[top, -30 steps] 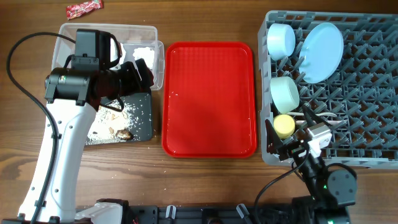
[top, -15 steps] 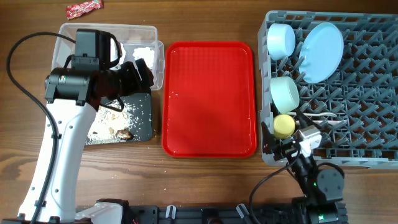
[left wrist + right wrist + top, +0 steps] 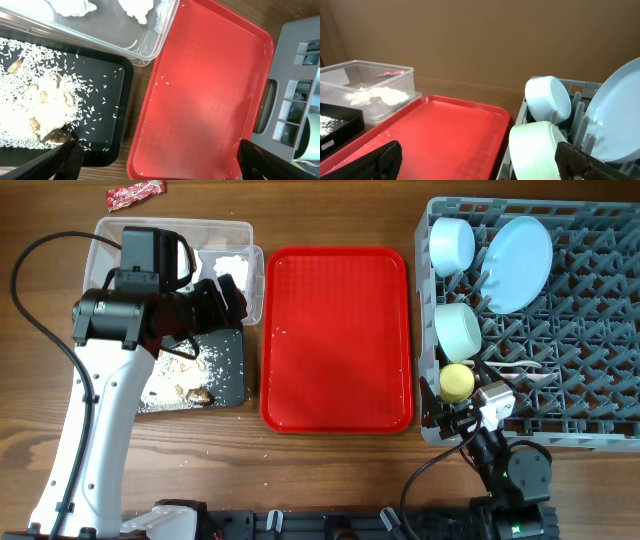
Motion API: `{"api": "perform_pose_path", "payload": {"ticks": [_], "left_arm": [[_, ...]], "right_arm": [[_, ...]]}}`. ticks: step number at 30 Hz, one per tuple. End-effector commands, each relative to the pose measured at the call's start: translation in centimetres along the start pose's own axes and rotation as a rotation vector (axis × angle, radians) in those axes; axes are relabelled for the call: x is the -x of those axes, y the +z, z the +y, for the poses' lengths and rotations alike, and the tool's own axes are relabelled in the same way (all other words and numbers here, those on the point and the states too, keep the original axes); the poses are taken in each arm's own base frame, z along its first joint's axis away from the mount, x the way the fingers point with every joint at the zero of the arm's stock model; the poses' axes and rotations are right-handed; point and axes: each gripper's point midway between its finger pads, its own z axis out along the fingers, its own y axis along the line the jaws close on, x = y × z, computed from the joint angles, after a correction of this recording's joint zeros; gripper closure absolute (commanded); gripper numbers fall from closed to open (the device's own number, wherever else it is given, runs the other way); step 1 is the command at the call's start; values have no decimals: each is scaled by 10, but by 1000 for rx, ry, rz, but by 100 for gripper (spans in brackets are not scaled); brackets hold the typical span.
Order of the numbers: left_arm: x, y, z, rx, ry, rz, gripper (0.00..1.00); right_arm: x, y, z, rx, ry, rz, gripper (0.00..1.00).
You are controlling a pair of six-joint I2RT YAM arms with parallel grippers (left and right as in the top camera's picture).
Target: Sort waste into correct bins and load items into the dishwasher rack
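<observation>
Overhead, the large square grey plastic dishwasher rack (image 3: 590,380) sits at the right. Along its left part it holds the pale blue round plate (image 3: 520,262), pale blue bowl (image 3: 452,245), mint-green bowl (image 3: 458,328) and small yellow cup (image 3: 457,382). A white plastic utensil (image 3: 520,370) lies just right of the cup. The flat red tray (image 3: 335,340) lies in the middle.

At left, the left gripper (image 3: 228,298) hangs over the seam between two bins. One is the clear plastic tub (image 3: 225,230) with crumpled white tissues (image 3: 232,265). The other is the shallow black tray (image 3: 230,375) of white rice-like crumbs (image 3: 165,385). The small red shiny snack wrapper (image 3: 134,194) lies on the wooden table (image 3: 330,210) beyond the tub. The right gripper (image 3: 455,412) is at the rack's near left corner.

From the left wrist, its fingers (image 3: 62,159) are spread wide above the black and red trays.

From the right wrist, its fingers (image 3: 387,156) likewise stand wide apart.
</observation>
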Motion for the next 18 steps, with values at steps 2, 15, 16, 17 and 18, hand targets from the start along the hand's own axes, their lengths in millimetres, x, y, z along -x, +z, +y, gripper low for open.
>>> {"api": "perform_pose_path", "payload": {"ticks": [2, 15, 16, 17, 18], "left_arm": [[5, -4, 0, 0, 3, -19, 0], [30, -49, -1, -37, 44, -284, 0], [34, -56, -4, -67, 82, -357, 0], [35, -60, -5, -89, 95, -407, 0], [32, -62, -4, -109, 98, -449, 0]], "right_arm": [[2, 0, -1, -7, -9, -11, 0], [2, 0, -1, -7, -9, -11, 0], [2, 0, -1, -7, -8, -11, 0], [2, 0, -1, -7, -9, -11, 1], [2, 0, -1, -7, -9, -11, 0]]}}
